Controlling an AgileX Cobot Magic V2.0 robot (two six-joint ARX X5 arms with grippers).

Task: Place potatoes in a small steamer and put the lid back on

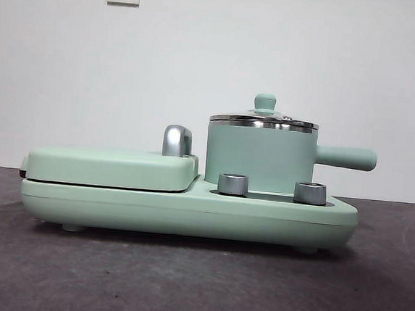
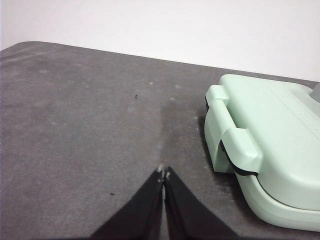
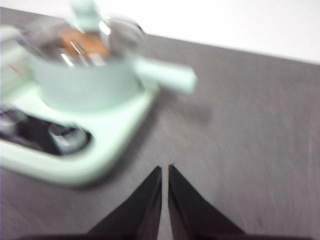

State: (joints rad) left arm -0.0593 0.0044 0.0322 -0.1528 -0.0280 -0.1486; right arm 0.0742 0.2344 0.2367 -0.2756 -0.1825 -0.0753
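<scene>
Nearest the cameras, both end effectors hang above bare desk (image 1: 182, 284) with their jaws pressed together and nothing held: the left end effector (image 2: 163, 174) sits off the hinge end of the flat griddle cover (image 2: 280, 145), and the right end effector (image 3: 165, 169) is on the handle side of the small steamer (image 1: 259, 158), well apart from it.

Farther back, the small steamer stands on the appliance base (image 1: 188, 208) behind two steel knobs (image 1: 233, 184), its handle (image 1: 345, 157) pointing away from the griddle cover. The lid (image 1: 264, 120) lies level on the steamer's rim, so the task looks finished. The sound move now would be to keep both arms clear of that handle.

The right wrist picture is smeared by motion blur. Through the glass it shows an orange-brown patch, probably the potatoes (image 3: 82, 44), though their shape cannot be made out. The front view hides the pot's inside entirely.
</scene>
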